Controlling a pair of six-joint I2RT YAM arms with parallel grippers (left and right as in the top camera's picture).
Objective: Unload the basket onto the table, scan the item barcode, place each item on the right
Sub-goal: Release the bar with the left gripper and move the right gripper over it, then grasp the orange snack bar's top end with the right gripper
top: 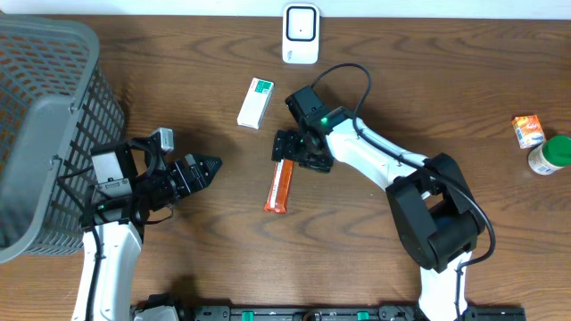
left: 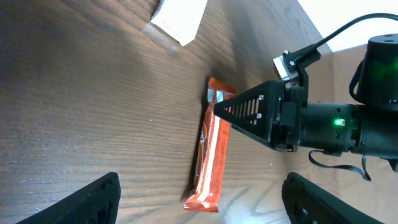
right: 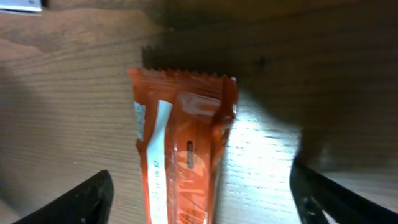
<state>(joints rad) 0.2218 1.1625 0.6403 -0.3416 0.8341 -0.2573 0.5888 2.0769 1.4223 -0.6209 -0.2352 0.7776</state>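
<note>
An orange wrapped bar (top: 280, 187) lies flat on the wooden table, its long axis running near to far. My right gripper (top: 293, 153) hovers over its far end, open; in the right wrist view the bar (right: 186, 137) lies between the spread fingers (right: 93, 196) without touching them. My left gripper (top: 203, 169) is open to the left of the bar and points toward it. In the left wrist view the bar (left: 214, 149) lies ahead of the gap, with the right gripper's finger (left: 249, 112) over its far end. A white scanner (top: 301, 34) stands at the back.
A white and green box (top: 256, 102) lies left of the right gripper. A grey wire basket (top: 45, 134) fills the left edge beside the left arm. An orange carton (top: 527, 131) and a green-lidded jar (top: 550, 155) stand at the far right.
</note>
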